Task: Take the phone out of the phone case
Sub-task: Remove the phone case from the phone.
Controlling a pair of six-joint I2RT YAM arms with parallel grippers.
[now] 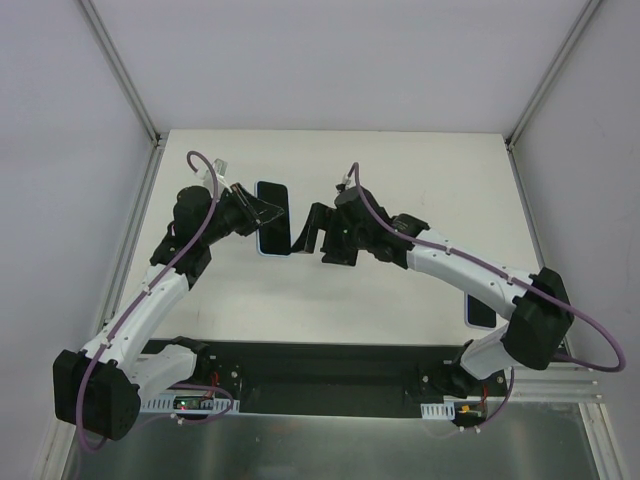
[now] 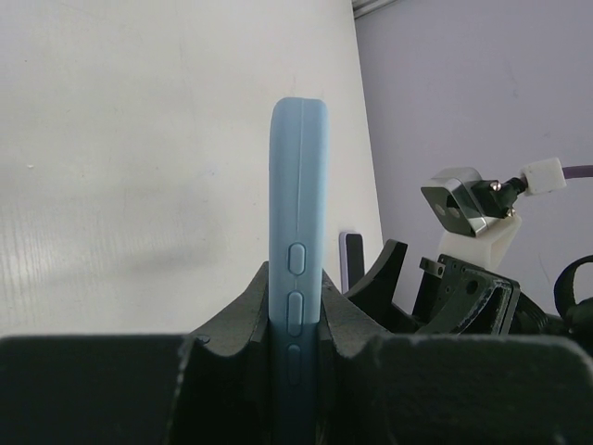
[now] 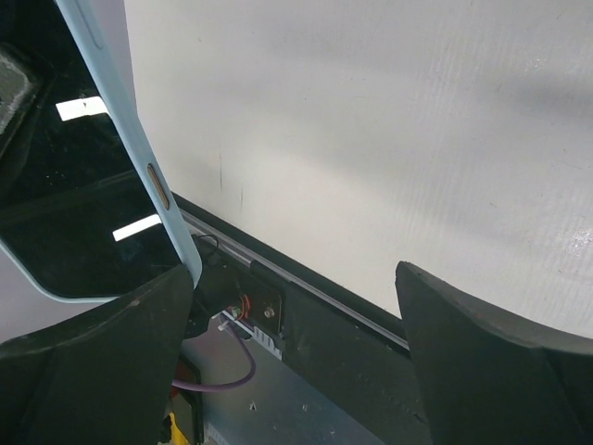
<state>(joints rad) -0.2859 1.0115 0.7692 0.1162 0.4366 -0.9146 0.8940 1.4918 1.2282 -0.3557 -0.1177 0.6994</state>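
Observation:
The phone (image 1: 272,222), dark screen up, sits in its light-blue case (image 2: 298,185) and is held above the table. My left gripper (image 1: 252,211) is shut on the case's long edge. In the left wrist view the gripper (image 2: 296,311) clamps it at the side buttons. My right gripper (image 1: 308,236) is open beside the phone's right edge. In the right wrist view this gripper (image 3: 296,324) is spread wide. Its left finger (image 3: 93,352) is at the case's lower corner (image 3: 181,246); nothing lies between the jaws. The black screen (image 3: 74,204) fills that view's left.
A second phone-like slab (image 1: 480,312) with a pale purple rim lies on the white table (image 1: 400,170) at the right, partly under my right arm. It also shows in the left wrist view (image 2: 351,261). The black base rail (image 1: 320,375) runs along the near edge.

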